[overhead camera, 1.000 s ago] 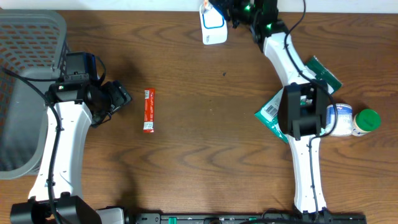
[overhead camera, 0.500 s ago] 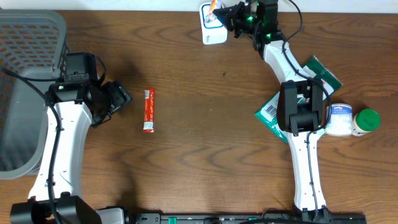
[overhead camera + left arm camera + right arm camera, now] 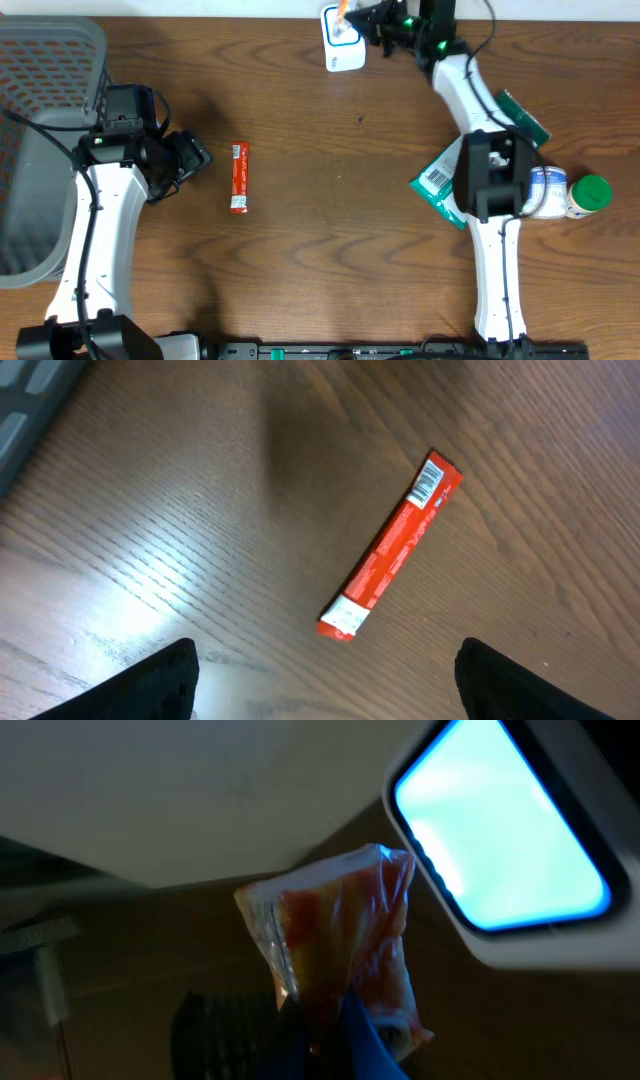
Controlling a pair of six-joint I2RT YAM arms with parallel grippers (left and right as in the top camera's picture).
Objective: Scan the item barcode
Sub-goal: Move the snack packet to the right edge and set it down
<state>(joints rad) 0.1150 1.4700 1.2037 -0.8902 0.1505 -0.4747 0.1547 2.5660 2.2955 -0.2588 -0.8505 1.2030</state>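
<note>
Gripping crinkly orange packet (image 3: pixel 340 945) – right pincer (image 3: pixel 325 1025) | left pincer (image 3: pixel 335 685) spread wide | scanner (image 3: pixel 343 48) rounded white

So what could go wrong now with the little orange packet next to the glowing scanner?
The right pincer grips the crinkly orange-and-clear plastic packet by just one end, so it might slip out. The packet also sits off to the side of the white scanner and its glowing blue window, not squarely in front, so the scan may fail. No barcode shows on the side we can see.
</note>
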